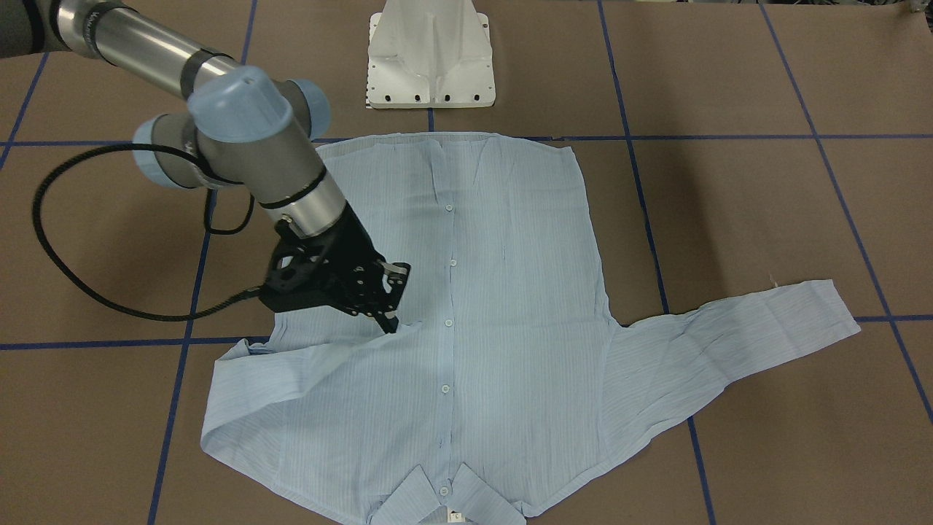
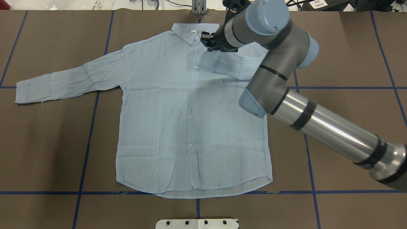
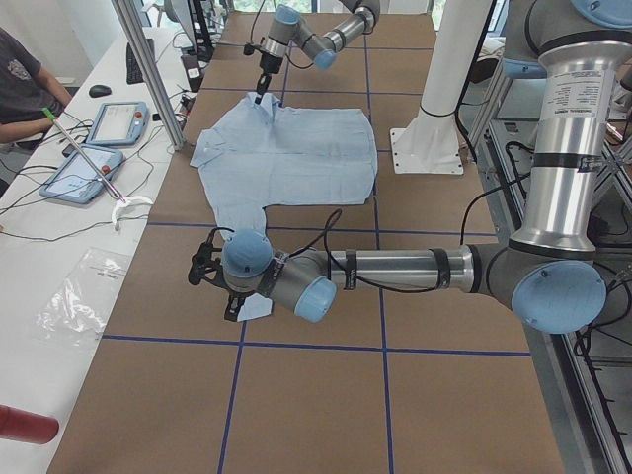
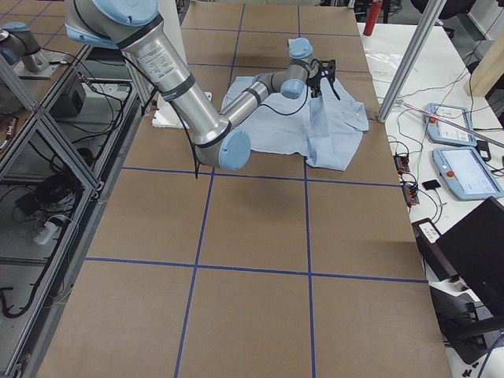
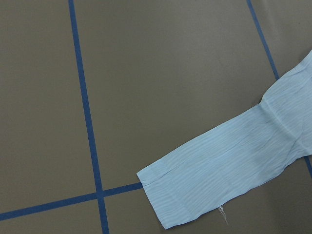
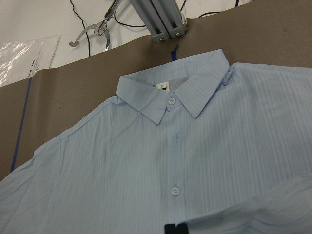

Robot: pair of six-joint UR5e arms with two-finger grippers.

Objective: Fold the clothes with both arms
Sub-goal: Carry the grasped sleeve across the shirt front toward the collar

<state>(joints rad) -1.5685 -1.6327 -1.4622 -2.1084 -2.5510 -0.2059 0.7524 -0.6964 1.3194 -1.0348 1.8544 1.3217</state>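
Note:
The light-blue shirt point(image 2: 178, 111) lies flat and buttoned on the brown table, collar point(image 6: 170, 97) away from the robot. One sleeve point(image 2: 63, 79) stretches out to my left, and its cuff point(image 5: 195, 195) shows in the lower right of the left wrist view. The other sleeve point(image 2: 229, 65) is folded across the chest. My right gripper point(image 1: 390, 321) is shut on that sleeve's cuff near the collar. My left gripper point(image 3: 202, 272) hovers by the outstretched cuff point(image 3: 252, 308); it shows only in the exterior left view, and it is open.
The white pedestal base point(image 1: 431, 58) stands just behind the shirt's hem. Blue tape lines point(image 2: 92, 127) grid the table. A metal post point(image 2: 198, 8) rises beyond the collar. A side bench holds tablets point(image 3: 89, 168), and a person's arm point(image 3: 25, 94) rests there.

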